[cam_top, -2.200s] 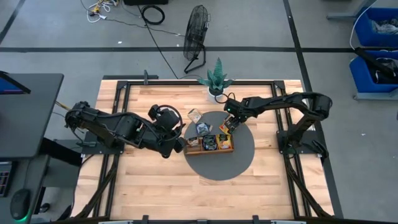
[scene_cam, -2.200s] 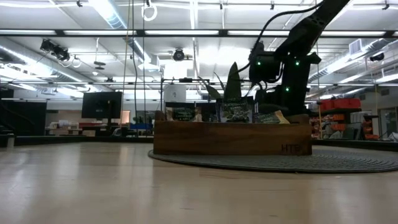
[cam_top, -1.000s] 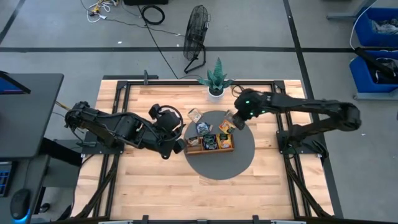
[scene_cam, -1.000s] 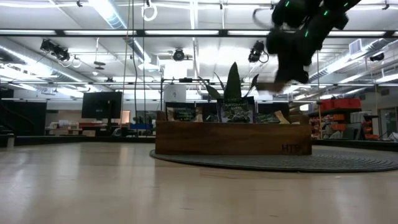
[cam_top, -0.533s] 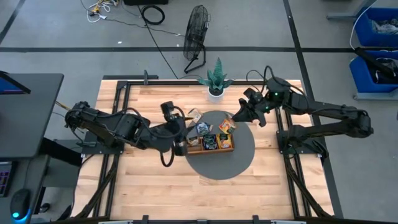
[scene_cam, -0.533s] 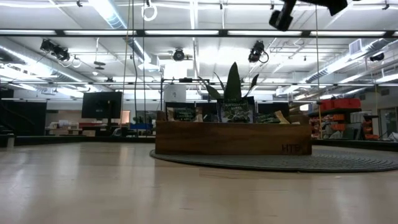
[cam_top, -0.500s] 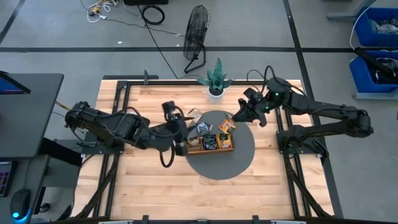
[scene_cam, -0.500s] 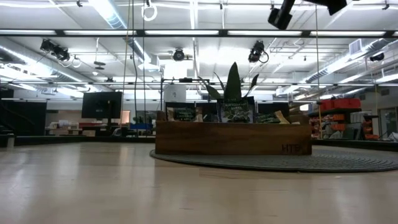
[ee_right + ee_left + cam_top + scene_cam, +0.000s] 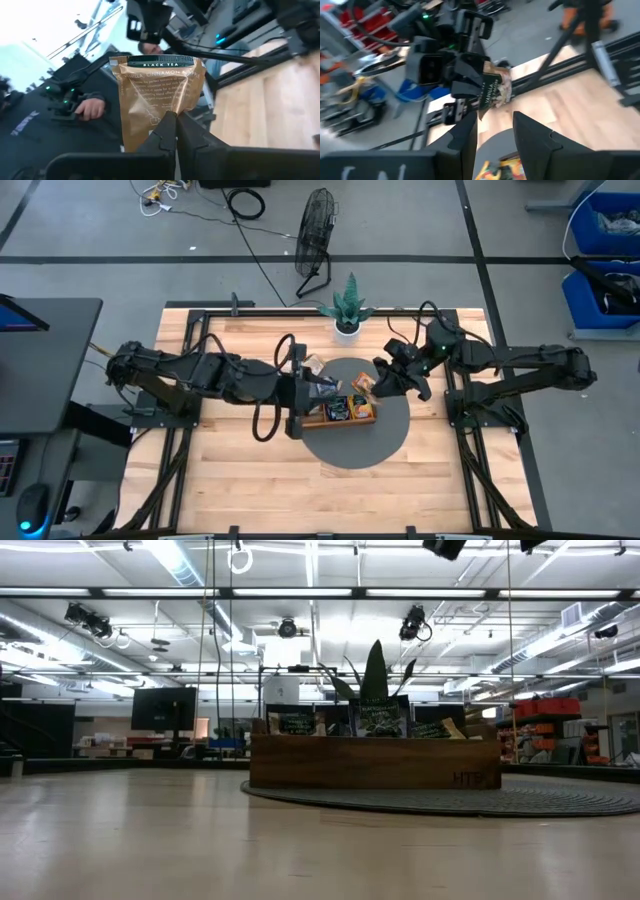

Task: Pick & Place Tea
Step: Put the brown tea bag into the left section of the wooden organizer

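- The right tool [image 9: 174, 131] is clamped on 1 tan-gold sachet [image 9: 156, 100] printed "BLACK TEA", its 2 fingers pinched together on the lower edge so the packet stands up above them
- In the high view that right tool [image 9: 385, 381] hangs over the far right part of the round grey mat [image 9: 385, 435], just beyond the right end of the wooden tray [image 9: 340, 421]
- The left wrist view shows the same sachet [image 9: 494, 90] held in the air by the other arm, above the table [image 9: 570, 107] and clear of the tray
- The left tool [image 9: 495, 131] has its 2 fingers apart with nothing between them; in the high view it [image 9: 297, 395] sits at the tray's left end, over the mat's edge
- The tray rests on the mat near the middle of the table [image 9: 230, 470]; from the low view its brown front wall [image 9: 370, 762] faces the camera, with several sachets [image 9: 378, 718] standing upright behind it
- From above, dark blue [image 9: 338, 409] and orange-yellow [image 9: 361, 387] sachets fill the tray, and a pale sachet [image 9: 314, 366] lies on the mat just beyond it
- A small potted plant [image 9: 347, 308] stands at the table's far edge, beyond the mat
- The right wrist view shows a person's hand [image 9: 90, 107] in the room behind the sachet
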Tool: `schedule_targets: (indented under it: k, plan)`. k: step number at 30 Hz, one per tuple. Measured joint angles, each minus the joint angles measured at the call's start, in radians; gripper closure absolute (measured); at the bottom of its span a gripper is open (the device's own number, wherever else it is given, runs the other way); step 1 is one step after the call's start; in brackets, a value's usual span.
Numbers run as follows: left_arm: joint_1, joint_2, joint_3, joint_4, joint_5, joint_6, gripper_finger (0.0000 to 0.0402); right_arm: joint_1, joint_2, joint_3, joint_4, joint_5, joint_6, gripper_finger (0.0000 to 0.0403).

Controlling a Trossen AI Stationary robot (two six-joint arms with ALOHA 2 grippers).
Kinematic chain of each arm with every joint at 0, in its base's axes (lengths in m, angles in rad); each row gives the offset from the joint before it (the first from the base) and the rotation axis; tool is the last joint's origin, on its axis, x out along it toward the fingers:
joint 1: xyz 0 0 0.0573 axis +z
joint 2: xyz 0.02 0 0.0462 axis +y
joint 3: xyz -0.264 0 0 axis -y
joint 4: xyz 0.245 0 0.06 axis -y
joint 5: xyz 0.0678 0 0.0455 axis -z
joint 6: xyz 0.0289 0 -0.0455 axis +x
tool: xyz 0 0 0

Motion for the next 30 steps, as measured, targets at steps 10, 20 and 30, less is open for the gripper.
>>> schedule_targets:
  k: [10,20,30]
  plan:
    - [0.052,0.0,0.0,0.037,0.163,0.0,0.0271,0.081,0.068,0.0,0.129,0.025,0.042,0.0403]
    - [0.072,0.062,0.0,0.058,0.314,0.006,0.0271,0.094,0.139,0.0,0.282,0.024,0.09,0.0403]
    - [0.076,0.087,0.0,0.074,0.277,0.006,0.0271,0.115,0.14,-0.001,0.266,0.03,0.093,0.0403]
